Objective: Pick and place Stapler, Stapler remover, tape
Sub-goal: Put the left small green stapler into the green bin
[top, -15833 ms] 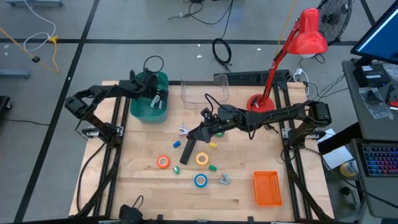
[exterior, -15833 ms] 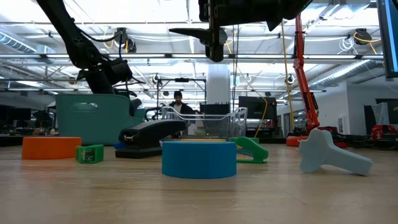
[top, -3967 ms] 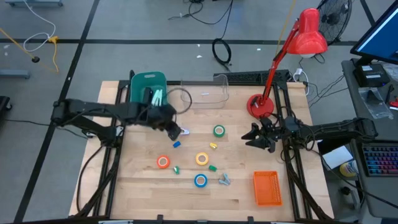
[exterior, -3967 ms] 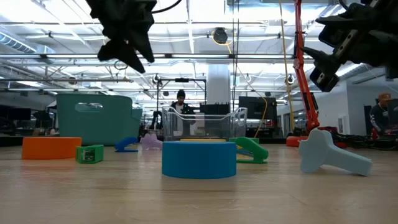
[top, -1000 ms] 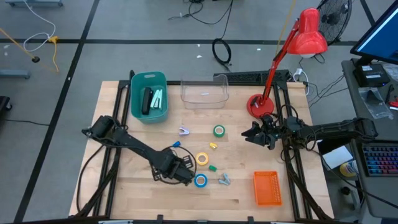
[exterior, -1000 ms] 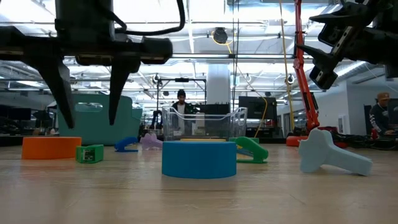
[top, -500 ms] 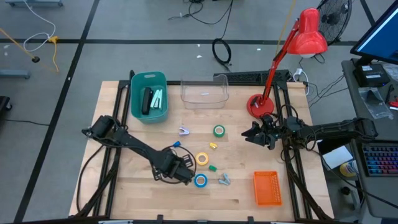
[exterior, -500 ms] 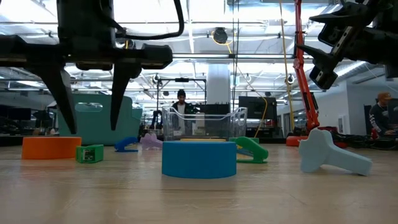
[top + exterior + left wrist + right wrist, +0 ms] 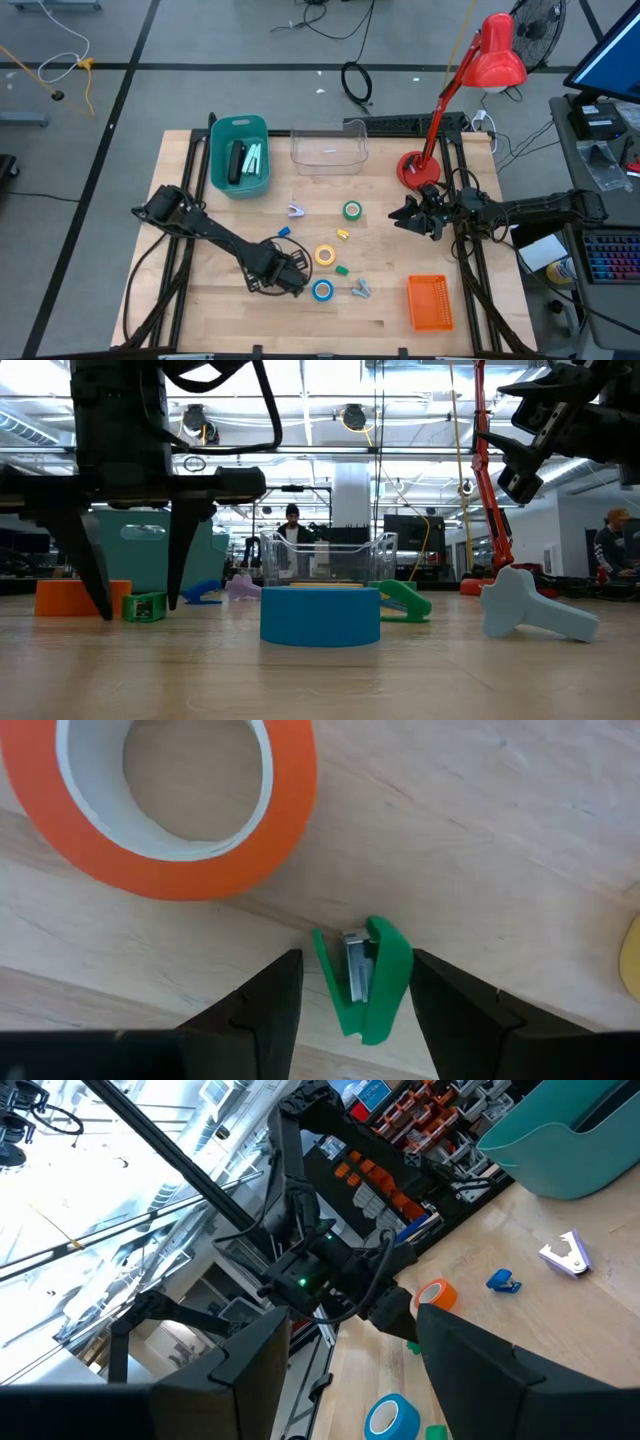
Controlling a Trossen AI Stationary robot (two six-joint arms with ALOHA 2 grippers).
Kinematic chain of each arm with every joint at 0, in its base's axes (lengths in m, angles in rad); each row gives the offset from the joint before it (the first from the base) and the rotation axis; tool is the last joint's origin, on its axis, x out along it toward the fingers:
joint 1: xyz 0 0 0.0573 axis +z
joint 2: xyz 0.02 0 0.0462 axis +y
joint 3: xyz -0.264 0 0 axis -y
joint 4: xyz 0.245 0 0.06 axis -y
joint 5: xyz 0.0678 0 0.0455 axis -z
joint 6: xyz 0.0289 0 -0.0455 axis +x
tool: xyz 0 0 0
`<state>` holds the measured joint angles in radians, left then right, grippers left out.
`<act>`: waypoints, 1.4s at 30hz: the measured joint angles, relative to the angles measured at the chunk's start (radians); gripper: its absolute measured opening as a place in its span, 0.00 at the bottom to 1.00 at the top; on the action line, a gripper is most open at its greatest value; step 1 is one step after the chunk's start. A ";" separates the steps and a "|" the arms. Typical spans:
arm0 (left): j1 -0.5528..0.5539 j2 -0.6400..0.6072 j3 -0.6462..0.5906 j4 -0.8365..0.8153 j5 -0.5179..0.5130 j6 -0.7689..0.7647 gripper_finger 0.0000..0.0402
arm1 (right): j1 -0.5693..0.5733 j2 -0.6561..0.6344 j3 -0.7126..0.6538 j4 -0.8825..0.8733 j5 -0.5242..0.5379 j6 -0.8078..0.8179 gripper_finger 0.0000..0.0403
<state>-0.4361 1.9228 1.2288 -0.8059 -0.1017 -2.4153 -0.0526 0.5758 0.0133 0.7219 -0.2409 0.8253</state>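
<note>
Left gripper (image 9: 353,995) spread open astride green remover (image 9: 368,982), orange tape (image 9: 160,805) just beyond; risks nudging tape or pinching crooked

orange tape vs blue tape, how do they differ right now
The orange tape lies just beyond the left tool, whose open fingers straddle a small green staple remover; the blue tape lies off to the side of that tool with other small things near it. Orange sits nearer the table's left side, blue nearer its middle front edge. Both are small open-centred rolls lying flat on the wooden table.
</note>
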 joint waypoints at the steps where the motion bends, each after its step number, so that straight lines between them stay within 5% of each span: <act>1: 0.000 0.000 -0.002 0.000 0.000 0.000 0.47 | 0.000 0.000 0.000 0.000 0.000 0.000 0.53; 8: 0.000 -0.001 -0.006 0.008 -0.001 0.001 0.45 | 0.000 0.000 0.000 0.000 0.001 0.000 0.53; 20: 0.000 0.002 -0.008 0.040 -0.039 0.031 0.17 | 0.000 0.000 0.000 0.000 0.002 0.000 0.53; 32: 0.000 -0.002 -0.010 0.068 -0.068 0.026 0.22 | 0.000 0.000 0.000 0.000 0.003 0.000 0.53; 42: 0.001 -0.003 0.083 0.096 -0.220 0.058 0.23 | 0.000 0.000 0.000 0.000 0.004 0.000 0.53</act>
<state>-0.4350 1.9194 1.3121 -0.7094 -0.3216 -2.3571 -0.0527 0.5762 0.0132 0.7223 -0.2371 0.8253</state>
